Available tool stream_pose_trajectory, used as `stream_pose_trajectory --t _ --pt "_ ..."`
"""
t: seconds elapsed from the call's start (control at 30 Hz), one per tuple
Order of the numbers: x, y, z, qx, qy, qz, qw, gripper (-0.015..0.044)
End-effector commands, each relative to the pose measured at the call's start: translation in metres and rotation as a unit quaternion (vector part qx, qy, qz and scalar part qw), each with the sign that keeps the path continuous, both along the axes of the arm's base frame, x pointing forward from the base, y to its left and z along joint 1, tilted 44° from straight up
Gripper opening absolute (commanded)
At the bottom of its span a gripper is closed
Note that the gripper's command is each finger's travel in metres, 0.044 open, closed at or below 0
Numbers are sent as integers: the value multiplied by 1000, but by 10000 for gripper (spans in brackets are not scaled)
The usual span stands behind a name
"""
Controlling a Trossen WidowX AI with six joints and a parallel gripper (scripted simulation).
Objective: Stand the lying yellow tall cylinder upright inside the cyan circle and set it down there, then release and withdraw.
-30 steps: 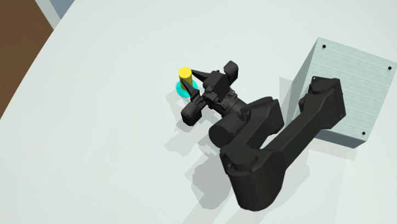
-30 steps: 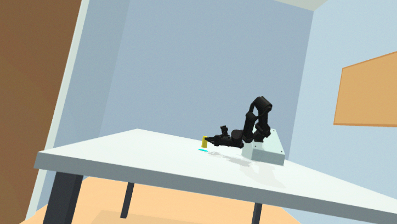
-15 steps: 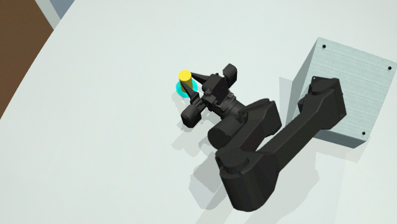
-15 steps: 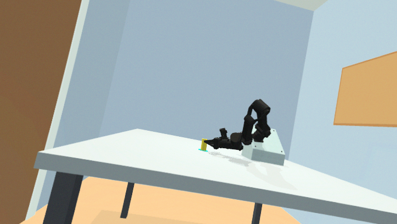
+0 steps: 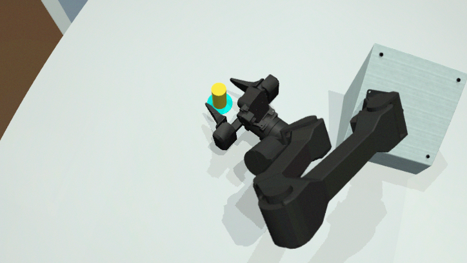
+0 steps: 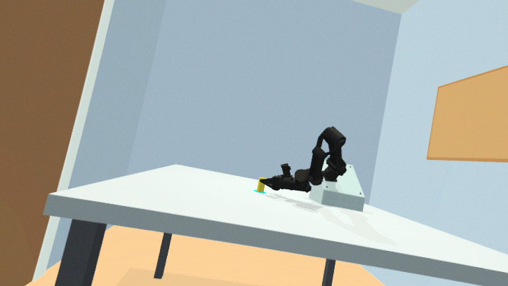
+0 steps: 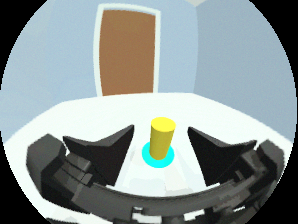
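The yellow tall cylinder (image 5: 218, 98) (image 6: 260, 185) (image 7: 161, 140) stands upright on the cyan circle (image 5: 228, 104) (image 6: 263, 193) (image 7: 168, 160), with cyan showing around its base. In the top view its base lies within the circle. My gripper (image 5: 218, 91) (image 7: 161, 128) is open, its two fingers wide apart, one on each side of the cylinder. In the wrist view there is a gap between each fingertip and the cylinder. In the exterior view the fingers are level with the cylinder's upper part.
The arm reaches in from its pale box-shaped base (image 5: 415, 81) (image 6: 342, 200), which stands on the white table (image 5: 114, 147) (image 6: 159, 195) (image 7: 90, 117). The table's far-left edge shows in the top view, well away from the cylinder.
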State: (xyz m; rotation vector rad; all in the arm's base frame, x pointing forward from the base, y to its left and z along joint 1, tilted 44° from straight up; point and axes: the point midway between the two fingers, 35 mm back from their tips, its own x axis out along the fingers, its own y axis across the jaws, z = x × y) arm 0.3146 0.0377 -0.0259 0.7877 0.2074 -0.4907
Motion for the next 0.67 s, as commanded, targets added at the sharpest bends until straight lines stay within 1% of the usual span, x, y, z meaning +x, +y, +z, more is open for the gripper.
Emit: stream_pose_trajectory --t 0.0,0.3,0.63 --pt "1 -4 5 3 -2 -3 1000 400" --pt "1 -31 35 5 -2 -5 1000 400" --pt "-8 -60 63 3 -7 -7 1000 400"
